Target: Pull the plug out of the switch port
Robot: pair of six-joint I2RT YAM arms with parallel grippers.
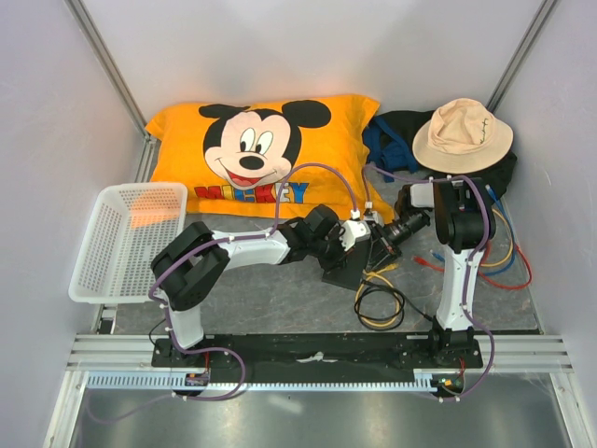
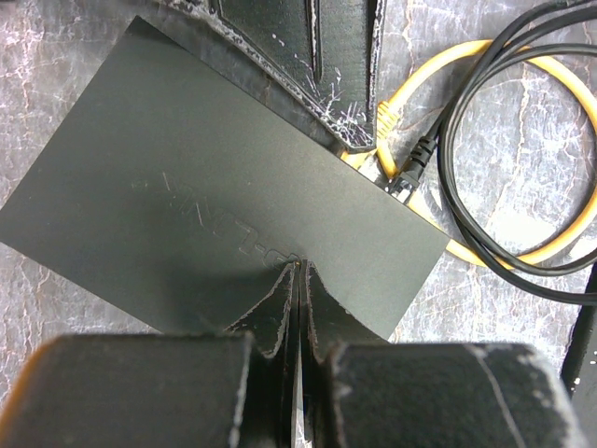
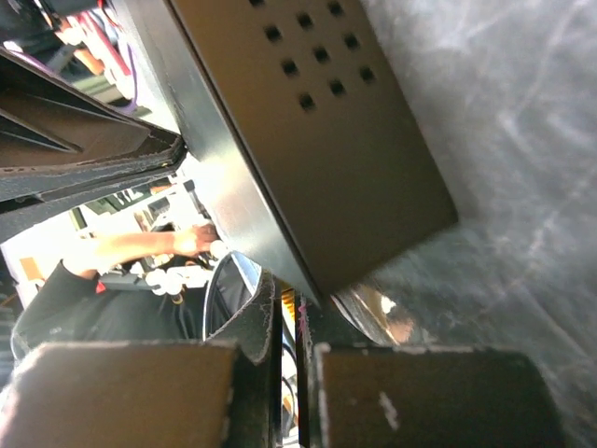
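Note:
The switch (image 2: pixel 215 196) is a flat matte-black box lying on the mat, small in the top view (image 1: pixel 347 264). My left gripper (image 2: pixel 300 269) is shut, with nothing between its jaws, and its tips rest on the switch's top face. A yellow plug (image 2: pixel 386 170) and a black plug (image 2: pixel 410 173) sit in the switch's narrow edge. My right gripper (image 3: pixel 289 303) is shut at that edge, its fingers (image 2: pixel 317 65) showing in the left wrist view. A sliver of yellow shows in the thin gap between its tips. I cannot tell whether it is pinched there. The switch's vented side (image 3: pixel 326 140) fills the right wrist view.
Coiled yellow cable (image 1: pixel 381 317) and black cable (image 2: pixel 485 187) lie right of the switch. A white basket (image 1: pixel 126 238) stands at the left. A Mickey pillow (image 1: pixel 261 149) and a beige hat (image 1: pixel 462 135) lie at the back. More coloured cables (image 1: pixel 508 271) trail at the right.

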